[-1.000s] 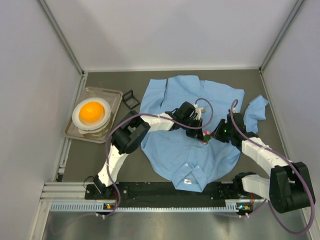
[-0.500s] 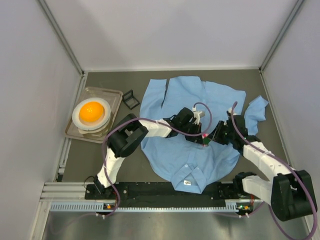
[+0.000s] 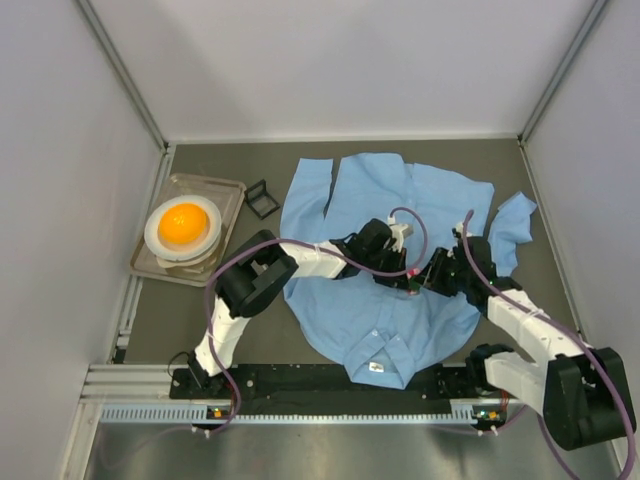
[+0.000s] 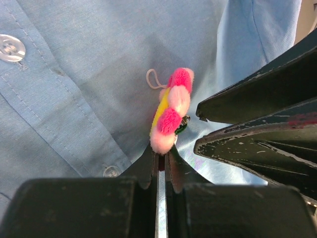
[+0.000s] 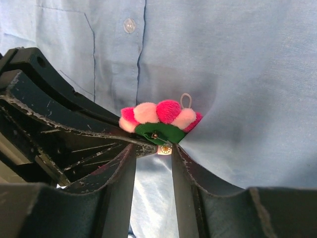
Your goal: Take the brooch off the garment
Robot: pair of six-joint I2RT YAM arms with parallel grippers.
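Note:
The light blue shirt [image 3: 350, 310] lies spread on the table. The pink and yellow flower brooch [image 3: 411, 285] stands on edge on the shirt's right front, with fabric pulled up round it. My left gripper [image 3: 400, 277] reaches it from the left and is shut on the brooch's lower edge [image 4: 171, 111]. My right gripper [image 3: 423, 283] meets it from the right. Its jaws stand a little apart just under the brooch's green backing [image 5: 161, 131], and the pin clasp shows between the tips. The left fingers [image 5: 64, 114] lie close to the right ones.
A clear tray [image 3: 232, 190] at the left holds a white plate with an orange round thing [image 3: 183, 224]. A small black clip-like object [image 3: 262, 198] lies beside the tray. Grey walls close in the left, back and right.
Both grippers and the brooch have shifted a little toward the near edge. The right wrist has drawn closer to the brooch. The shirt fabric has moved slightly with them.

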